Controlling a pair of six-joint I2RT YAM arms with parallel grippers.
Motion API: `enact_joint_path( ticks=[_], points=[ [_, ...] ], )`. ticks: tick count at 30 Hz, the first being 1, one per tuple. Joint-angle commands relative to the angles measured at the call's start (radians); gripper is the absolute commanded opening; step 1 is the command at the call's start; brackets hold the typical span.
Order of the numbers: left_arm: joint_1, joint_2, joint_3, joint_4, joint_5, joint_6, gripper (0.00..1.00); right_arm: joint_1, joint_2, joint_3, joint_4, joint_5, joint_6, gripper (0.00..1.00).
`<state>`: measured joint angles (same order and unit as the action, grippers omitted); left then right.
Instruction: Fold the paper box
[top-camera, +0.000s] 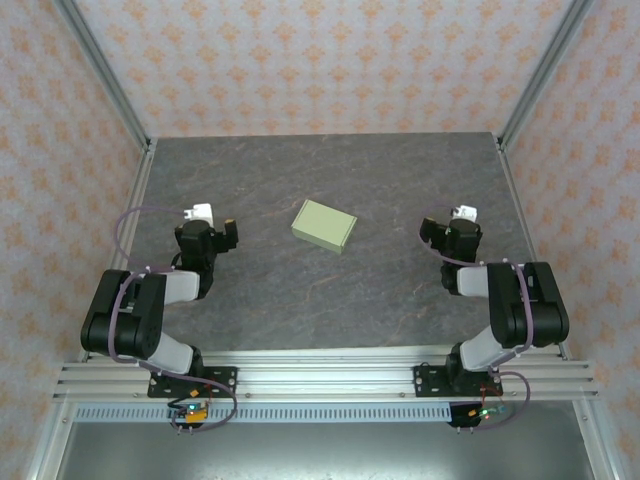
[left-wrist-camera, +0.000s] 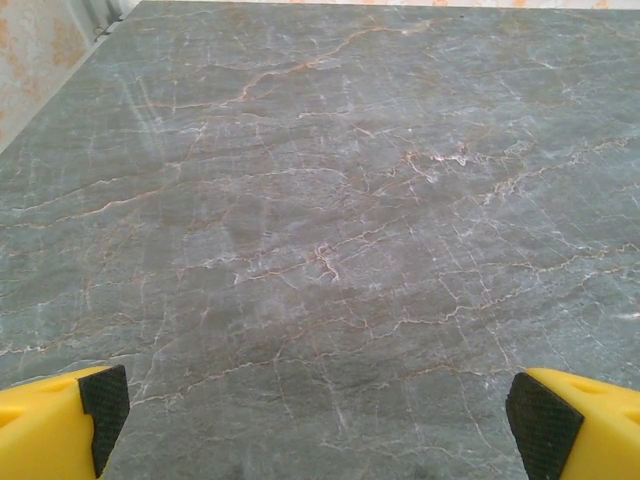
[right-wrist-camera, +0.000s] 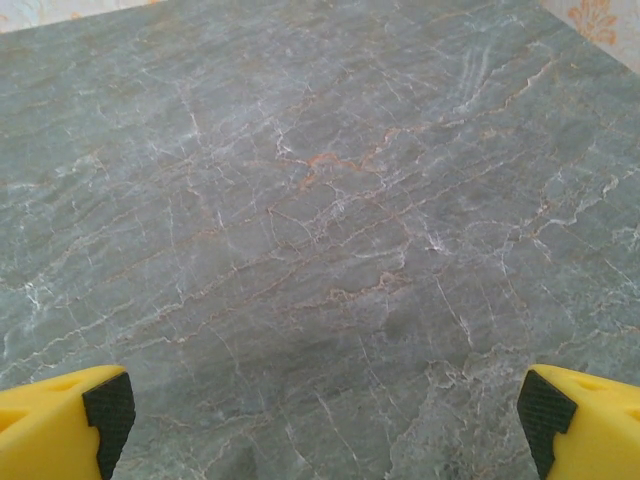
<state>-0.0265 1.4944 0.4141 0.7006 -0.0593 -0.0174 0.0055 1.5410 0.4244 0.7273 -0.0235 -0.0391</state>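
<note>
The paper box (top-camera: 324, 225) is a small pale green closed rectangular box lying alone on the dark marble table (top-camera: 330, 290), near its middle. My left gripper (top-camera: 207, 222) rests to the left of the box, well apart from it. My right gripper (top-camera: 456, 224) rests to the box's right, also apart. In the left wrist view the left gripper (left-wrist-camera: 318, 420) stands open, its yellow fingers (left-wrist-camera: 60, 425) wide over bare marble. In the right wrist view the right gripper (right-wrist-camera: 325, 420) is open too, with its fingers (right-wrist-camera: 70, 420) spread and nothing between them.
Aluminium frame posts (top-camera: 105, 75) and patterned walls (top-camera: 330, 60) close in the table on three sides. A metal rail (top-camera: 320, 375) carrying the arm bases runs along the near edge.
</note>
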Motion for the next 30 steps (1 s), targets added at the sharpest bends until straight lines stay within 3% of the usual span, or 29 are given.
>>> enact_joint_path(
  ticks=[1, 30],
  points=[
    [-0.007, 0.006, 0.014, 0.042, -0.010, 0.026, 1.00, -0.002, -0.016, 0.006, 0.021, 0.006, -0.003, 0.99],
    [-0.013, 0.005, 0.012, 0.045, -0.016, 0.030, 1.00, 0.003, -0.019, 0.010, 0.018, -0.012, -0.012, 0.99]
  ],
)
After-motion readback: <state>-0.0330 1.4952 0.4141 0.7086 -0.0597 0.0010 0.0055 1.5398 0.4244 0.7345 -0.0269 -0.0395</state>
